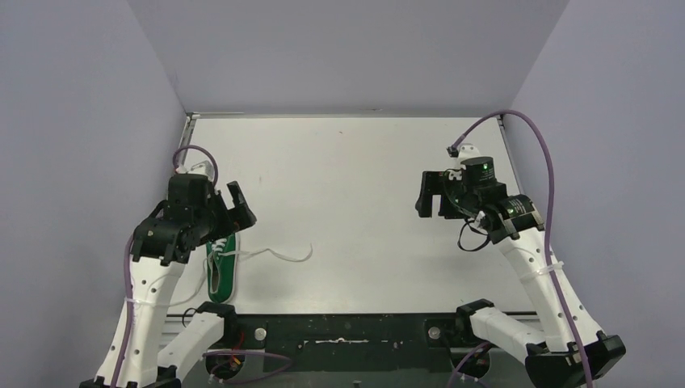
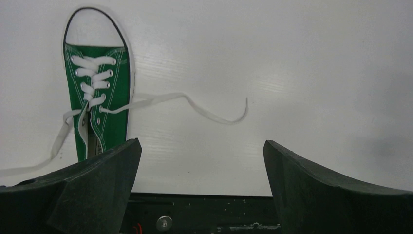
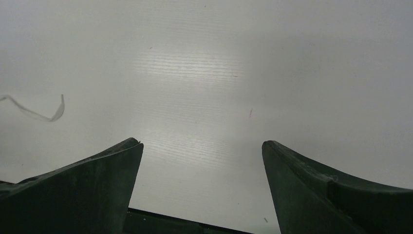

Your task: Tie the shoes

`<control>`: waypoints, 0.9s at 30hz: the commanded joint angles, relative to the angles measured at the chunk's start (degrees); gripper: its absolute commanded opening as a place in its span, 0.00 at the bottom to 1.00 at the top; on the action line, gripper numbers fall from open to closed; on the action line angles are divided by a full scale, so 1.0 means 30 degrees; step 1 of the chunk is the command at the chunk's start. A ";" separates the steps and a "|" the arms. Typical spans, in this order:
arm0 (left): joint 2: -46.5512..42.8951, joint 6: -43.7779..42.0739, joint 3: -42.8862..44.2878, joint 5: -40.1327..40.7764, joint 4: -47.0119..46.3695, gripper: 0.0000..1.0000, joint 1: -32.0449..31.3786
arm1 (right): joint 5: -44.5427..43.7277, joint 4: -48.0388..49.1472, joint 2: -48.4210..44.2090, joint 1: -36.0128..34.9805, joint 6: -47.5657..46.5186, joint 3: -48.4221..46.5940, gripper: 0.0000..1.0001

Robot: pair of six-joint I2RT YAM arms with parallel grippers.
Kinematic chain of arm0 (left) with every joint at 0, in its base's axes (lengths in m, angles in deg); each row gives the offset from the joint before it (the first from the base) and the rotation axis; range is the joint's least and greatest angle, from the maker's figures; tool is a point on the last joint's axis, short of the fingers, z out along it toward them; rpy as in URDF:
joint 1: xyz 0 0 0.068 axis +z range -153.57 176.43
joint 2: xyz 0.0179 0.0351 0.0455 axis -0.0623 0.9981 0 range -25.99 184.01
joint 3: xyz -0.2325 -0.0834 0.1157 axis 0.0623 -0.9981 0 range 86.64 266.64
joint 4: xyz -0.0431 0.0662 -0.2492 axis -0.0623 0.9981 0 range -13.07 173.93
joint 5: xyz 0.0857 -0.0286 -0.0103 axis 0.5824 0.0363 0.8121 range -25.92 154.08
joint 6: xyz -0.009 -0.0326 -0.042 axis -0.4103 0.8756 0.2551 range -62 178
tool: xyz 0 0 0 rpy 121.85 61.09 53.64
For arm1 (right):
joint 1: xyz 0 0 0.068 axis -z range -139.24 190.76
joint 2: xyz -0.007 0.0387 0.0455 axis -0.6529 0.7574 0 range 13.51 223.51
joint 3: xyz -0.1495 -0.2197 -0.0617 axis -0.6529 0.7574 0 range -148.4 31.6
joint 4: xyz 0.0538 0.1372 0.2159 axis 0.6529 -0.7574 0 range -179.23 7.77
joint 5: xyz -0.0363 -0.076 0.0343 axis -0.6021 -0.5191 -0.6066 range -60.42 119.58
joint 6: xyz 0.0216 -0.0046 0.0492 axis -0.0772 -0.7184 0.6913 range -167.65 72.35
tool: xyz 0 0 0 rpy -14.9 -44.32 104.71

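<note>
A small green canvas sneaker point(image 1: 222, 271) with a white sole rim lies near the table's front left, partly hidden under my left arm. In the left wrist view the shoe point(image 2: 100, 92) shows its white toe cap and untied white laces. One lace point(image 2: 195, 105) trails right across the table and shows from above point(image 1: 279, 255); the other lace point(image 2: 56, 141) trails left. My left gripper point(image 1: 234, 206) is open and empty above the shoe; its jaws point(image 2: 202, 146) stand wide apart. My right gripper point(image 1: 428, 198) is open and empty, far right of the shoe point(image 3: 202, 144). The lace tip point(image 3: 51, 114) shows at that view's left edge.
The white table point(image 1: 355, 186) sits between grey walls, with a metal rail along its left edge point(image 1: 184, 141). The black base rail point(image 1: 339, 331) runs along the near edge, just below the shoe's heel.
</note>
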 commanded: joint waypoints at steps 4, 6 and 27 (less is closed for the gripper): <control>0.3634 0.1568 0.0047 0.0010 0.1986 0.92 0.1050 | 0.4287 0.1001 -0.0141 0.0079 0.0397 -0.0633 1.00; 0.4851 0.2658 0.0425 0.1160 0.2776 0.92 0.1368 | 0.4680 0.1108 0.0330 -0.0040 0.0366 -0.0940 1.00; 0.6743 0.1965 -0.5124 0.1942 -0.1946 0.92 0.6890 | 0.6125 0.2627 0.1192 -0.0621 0.0672 -0.0582 1.00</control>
